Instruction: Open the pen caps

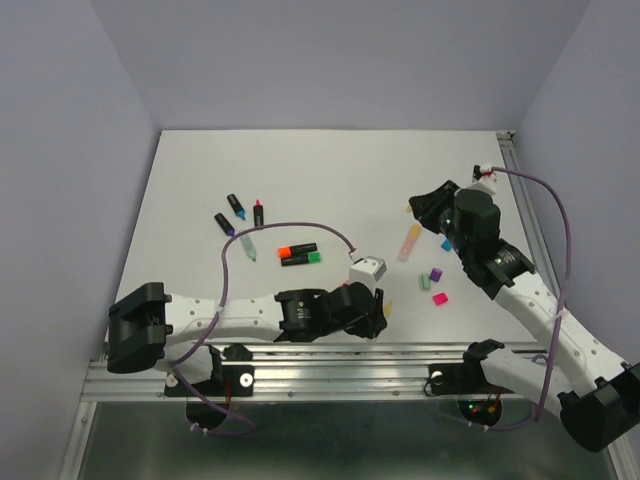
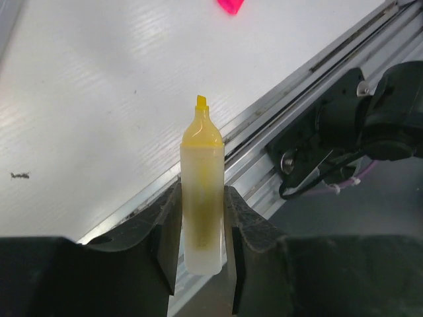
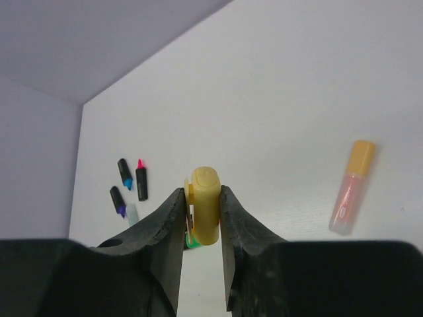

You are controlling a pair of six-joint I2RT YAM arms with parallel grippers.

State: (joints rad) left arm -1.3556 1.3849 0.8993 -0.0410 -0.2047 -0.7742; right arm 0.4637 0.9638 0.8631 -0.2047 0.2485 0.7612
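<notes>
Yellow cap (image 3: 205,205) is off & pinched by the right gripper (image 3: 201,198), held above the table (image 1: 200,200) near the capped peach highlighter (image 3: 352,188). The left gripper (image 2: 201,193) clamps the bare yellow highlighter (image 2: 201,148) by its barrel, well apart from the peach one, at the table's near edge. Caps look light, stiff, slick plastic, prob. snap-fit, so for the peach cap (image 3: 362,155): pinch across its broad sides, hold the barrel low, pull straight along the axis.
</notes>
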